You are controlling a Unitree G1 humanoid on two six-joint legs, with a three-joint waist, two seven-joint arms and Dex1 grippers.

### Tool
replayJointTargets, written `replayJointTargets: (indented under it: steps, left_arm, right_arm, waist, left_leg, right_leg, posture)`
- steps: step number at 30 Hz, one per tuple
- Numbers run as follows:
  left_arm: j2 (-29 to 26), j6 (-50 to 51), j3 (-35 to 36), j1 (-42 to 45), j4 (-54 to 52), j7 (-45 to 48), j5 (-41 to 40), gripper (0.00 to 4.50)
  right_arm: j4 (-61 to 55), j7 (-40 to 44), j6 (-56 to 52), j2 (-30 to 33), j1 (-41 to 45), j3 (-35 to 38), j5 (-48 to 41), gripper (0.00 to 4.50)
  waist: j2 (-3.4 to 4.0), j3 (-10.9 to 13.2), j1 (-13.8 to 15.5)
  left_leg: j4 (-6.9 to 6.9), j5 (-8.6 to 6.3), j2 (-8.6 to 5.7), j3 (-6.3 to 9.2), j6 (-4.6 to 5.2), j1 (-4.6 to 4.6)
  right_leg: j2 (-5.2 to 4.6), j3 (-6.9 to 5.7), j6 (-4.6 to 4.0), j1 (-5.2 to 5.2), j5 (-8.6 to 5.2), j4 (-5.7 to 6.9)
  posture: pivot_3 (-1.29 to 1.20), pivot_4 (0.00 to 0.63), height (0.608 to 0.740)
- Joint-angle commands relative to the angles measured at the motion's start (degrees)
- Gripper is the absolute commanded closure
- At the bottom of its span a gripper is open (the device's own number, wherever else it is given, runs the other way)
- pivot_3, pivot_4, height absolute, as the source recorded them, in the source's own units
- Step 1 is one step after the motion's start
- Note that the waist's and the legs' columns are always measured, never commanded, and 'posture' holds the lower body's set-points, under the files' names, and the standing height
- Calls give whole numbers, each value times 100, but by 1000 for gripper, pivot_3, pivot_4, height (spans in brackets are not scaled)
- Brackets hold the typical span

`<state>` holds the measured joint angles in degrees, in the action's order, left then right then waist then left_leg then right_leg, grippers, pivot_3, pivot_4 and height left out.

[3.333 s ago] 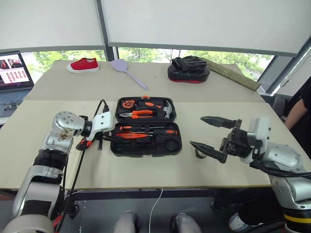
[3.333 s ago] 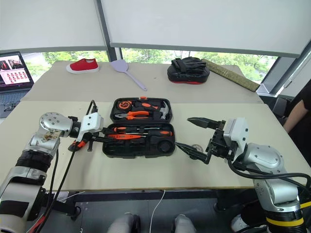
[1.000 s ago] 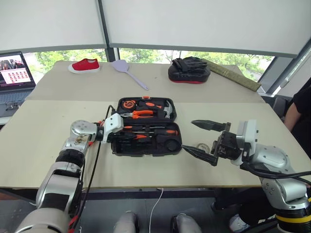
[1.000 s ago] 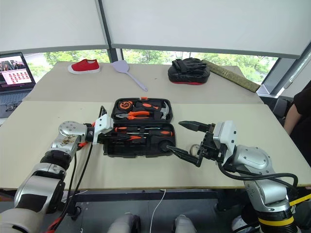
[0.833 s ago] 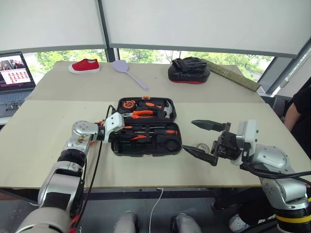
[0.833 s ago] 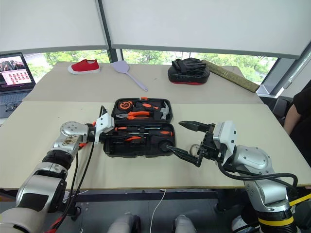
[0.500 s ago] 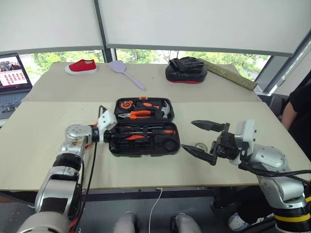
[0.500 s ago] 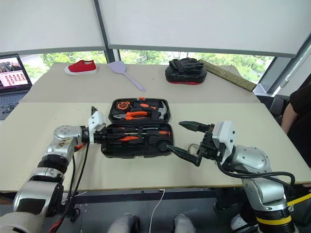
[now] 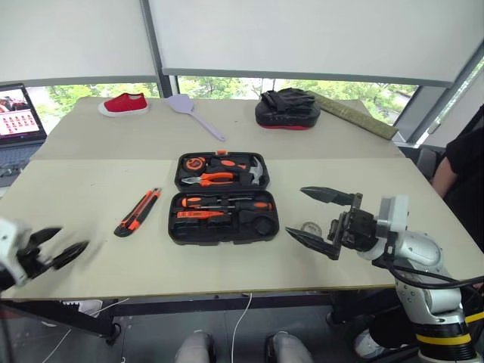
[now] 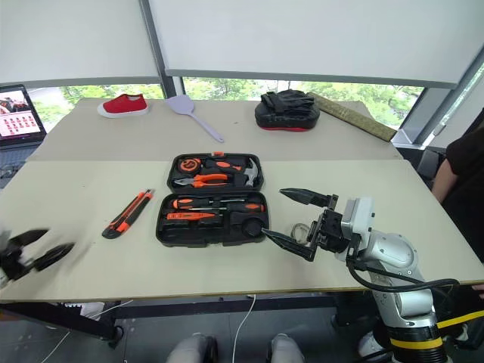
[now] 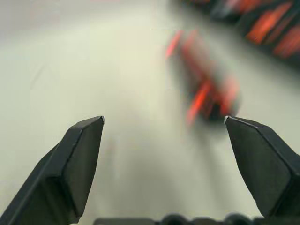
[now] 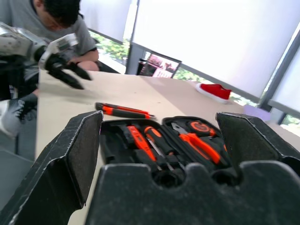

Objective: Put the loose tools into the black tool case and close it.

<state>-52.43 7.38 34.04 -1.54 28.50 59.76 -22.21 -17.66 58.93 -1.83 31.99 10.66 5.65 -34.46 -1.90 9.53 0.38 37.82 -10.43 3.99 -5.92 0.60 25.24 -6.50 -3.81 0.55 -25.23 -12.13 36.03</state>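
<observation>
Presently, the case (image 9: 223,197) lies open mid-tabletop (image 9: 91,174); the knife (image 9: 138,211) is left loose beside it. Left gripper (image 9: 47,248) and right gripper (image 9: 324,219) are held empty, fingers apart. Risk: knife nudged away; lid jammed on unseated tools.

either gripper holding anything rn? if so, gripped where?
Nothing held. Left gripper is open and empty near the table edge; right gripper is open and empty beside the open black plastic tool case. Orange-black utility knife lies loose.
</observation>
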Motion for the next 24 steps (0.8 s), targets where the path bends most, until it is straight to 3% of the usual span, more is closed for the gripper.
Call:
replayJointTargets:
  steps: [1, 5, 8, 12, 13, 15, 23, 24]
  left_arm:
    - [-110, 293, 255, -18, -366, -245, -185, 15]
    - [21, 1393, -22, 350, -1215, -378, -698, 15]
    - [28, 2534, -612, 1070, -1872, -811, -868, 15]
    - [289, 3216, -1267, 2032, -1786, -1534, -583, 15]
    - [352, 3273, -1460, 2211, -1756, -1638, -472, 15]
    - [487, 3214, -1844, 2523, -1644, -1754, -234, 15]
    - [896, 2931, -2874, 3452, -518, -2006, 668, 15]
    - [946, 2942, -2946, 3551, -408, -2004, 722, 522]
  right_arm:
    - [-313, 10, -196, 131, 77, 154, -265, 0]
    - [-341, -40, -333, 127, 231, 27, -240, 0]
    - [-325, -122, -403, 85, 442, -110, -138, 0]
    - [-234, -94, -434, 97, 525, -176, -70, 0]
    - [-226, -79, -434, 102, 530, -197, -49, 0]
    - [-223, -81, -446, 98, 536, -212, -38, 0]
    - [-243, -78, -541, 131, 505, -119, -113, 0]
    - [-260, -35, -549, 137, 495, -111, -156, 0]
  waist:
    - [0, 0, 81]
    - [-2, -1, 172]
    - [-2, -1, 208]
    - [-5, -3, 177]
    - [-6, -4, 167]
    - [-6, -4, 102]
    - [-8, -2, 14]
    - [-8, -2, 23]
  left_leg:
    - [0, -1, 0, -1, -2, 1]
    - [-1, -3, 1, -3, -5, 2]
    - [0, -3, 0, -5, -6, 3]
    - [0, -1, -12, -39, -3, 2]
    - [0, 2, -11, -45, 1, 3]
    - [0, 26, -9, -49, 42, 4]
    - [0, 22, -3, -48, 41, 6]
    - [0, 22, -3, -48, 41, 6]
  right_leg:
    - [-4, -5, 0, 2, 0, -4]
    - [-15, -7, 1, 4, 1, -12]
    - [-13, -8, 3, 4, 3, -9]
    - [2, -5, 6, 30, 6, -3]
    - [9, -2, 38, 30, 26, -2]
    - [20, 7, 37, 28, 23, 0]
    - [35, 11, 37, 26, 19, 6]
    - [35, 11, 39, 26, 17, 5]
  posture:
    - [0, 150, 740]
    - [0, 150, 740]
    - [0, 150, 740]
    - [0, 150, 740]
    - [0, 150, 740]
    - [0, 150, 740]
    - [0, 150, 740]
    - [0, 150, 740]
